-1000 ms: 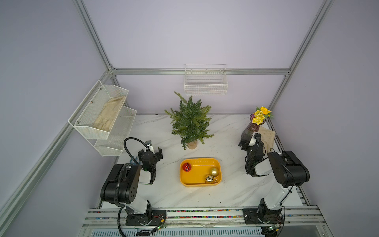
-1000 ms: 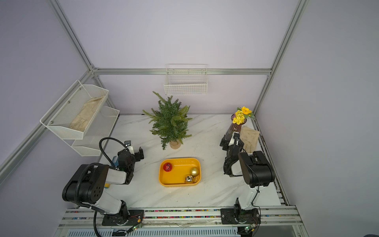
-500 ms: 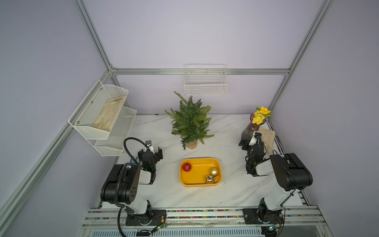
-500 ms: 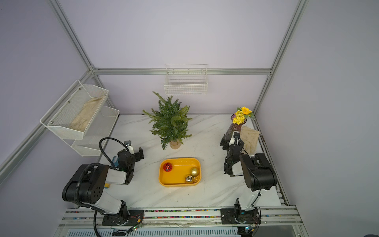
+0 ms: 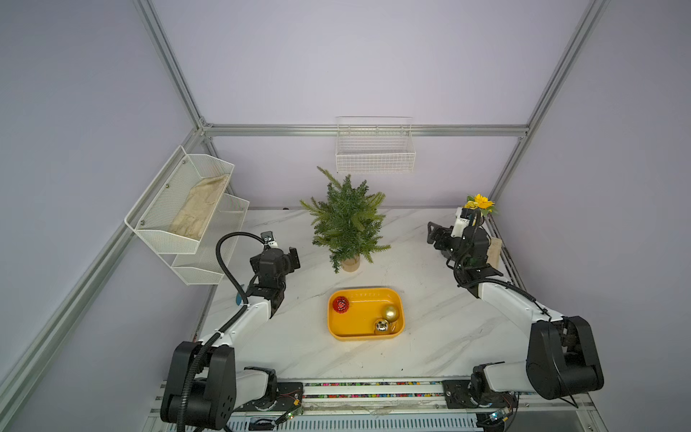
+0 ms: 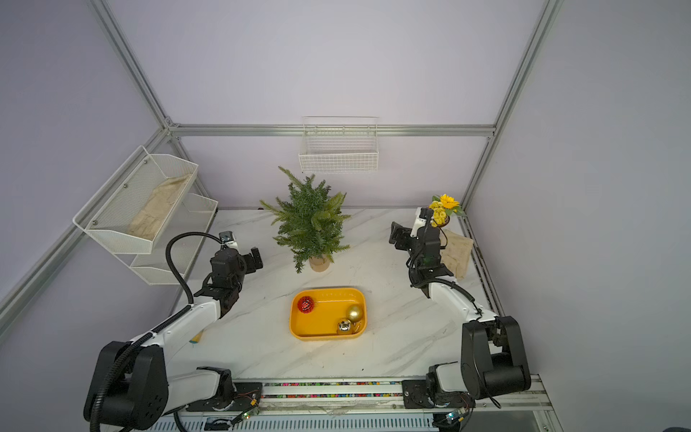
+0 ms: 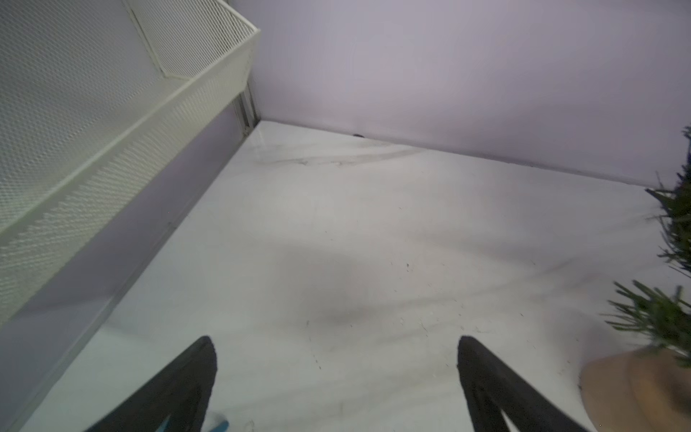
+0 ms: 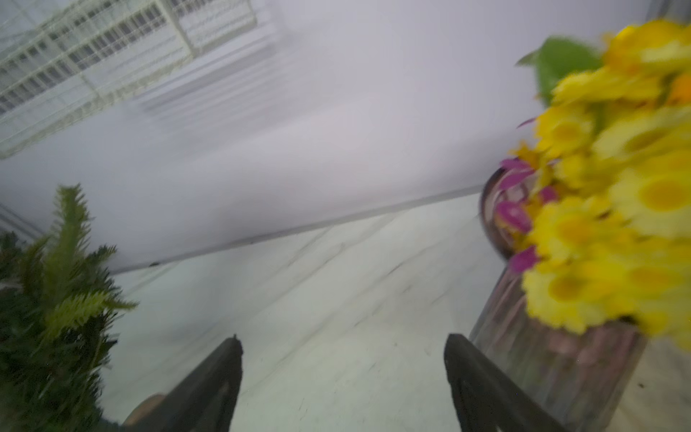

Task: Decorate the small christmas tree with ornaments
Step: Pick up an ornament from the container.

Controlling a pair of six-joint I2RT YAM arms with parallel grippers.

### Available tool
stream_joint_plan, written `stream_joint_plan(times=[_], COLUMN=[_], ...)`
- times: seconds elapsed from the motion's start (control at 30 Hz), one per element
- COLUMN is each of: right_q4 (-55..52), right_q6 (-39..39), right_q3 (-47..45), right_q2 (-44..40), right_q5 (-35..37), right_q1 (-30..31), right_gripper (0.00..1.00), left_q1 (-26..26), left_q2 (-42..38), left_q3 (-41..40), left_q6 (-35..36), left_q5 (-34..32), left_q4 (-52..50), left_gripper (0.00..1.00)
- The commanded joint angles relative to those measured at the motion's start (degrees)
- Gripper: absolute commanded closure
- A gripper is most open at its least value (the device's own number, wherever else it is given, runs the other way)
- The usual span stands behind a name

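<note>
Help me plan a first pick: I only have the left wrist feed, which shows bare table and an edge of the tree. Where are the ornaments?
Observer: All three lie in the yellow tray, on the tabletop between the tree and the arm bases.
Operator: Which one is closest to my side?
Observer: The red ornament, alone at the tray's end on the left arm's side.
Operator: Is the other arm holding anything?
Observer: No, the right end effector is open and empty, up beside the yellow flowers.
</note>
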Motion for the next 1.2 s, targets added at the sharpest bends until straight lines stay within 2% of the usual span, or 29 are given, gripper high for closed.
stream_joint_plan(times=[0.0,0.1,0.27,0.43,0.6,0.77,0.9,1.0,1.07,1.17], right_q4=[-19.6,-25.0,-31.8,-34.6,-31.9,-24.5,-27.5,-22.6,-25.0,-25.7], right_q6=[5.7,6.6,9.5,15.0,23.5,32.0,28.7,27.6,23.4,10.7], right_q3=[1.8,2.1,2.7,2.6,2.5,2.0,6.0,6.2,9.3,11.2], right_q2=[-0.6,-3.3,-4.7,-5.1,-3.9,0.5,6.7,9.3,12.2,13.6], right_q5=[-9.0,-11.5,-15.2,-9.9,-7.9,-6.3,0.6,2.2,5.0,4.1], right_q1=[3.5,7.0,12.4,20.5,30.1,39.5,45.0,47.7,50.3,50.7], right_gripper=[0.17,0.2,0.19,0.25,0.28,0.31,0.31,0.32,0.32,0.32], left_q1=[-3.2,-6.3,-6.7,-6.5,-4.2,-0.8,0.7,1.1,1.2,1.3], left_q2=[-0.9,-1.8,-4.0,-6.4,-7.3,-7.7,-7.6,-8.5,-8.9,-9.5], left_q3=[6.9,8.5,11.0,13.7,17.1,16.4,17.1,16.1,15.7,15.4], left_q6=[-7.7,-8.7,-10.8,-9.5,-8.5,-6.1,-5.6,-5.3,-4.5,-3.7], left_q5=[7.8,12.2,17.7,18.9,17.0,16.8,17.6,17.7,17.9,17.3], left_q4=[-20.4,-27.4,-36.2,-42.7,-48.3,-46.4,-47.5,-47.2,-47.3,-47.2], left_gripper=[0.0,0.0,0.0,0.0,0.0,0.0,0.0,0.0,0.0,0.0])
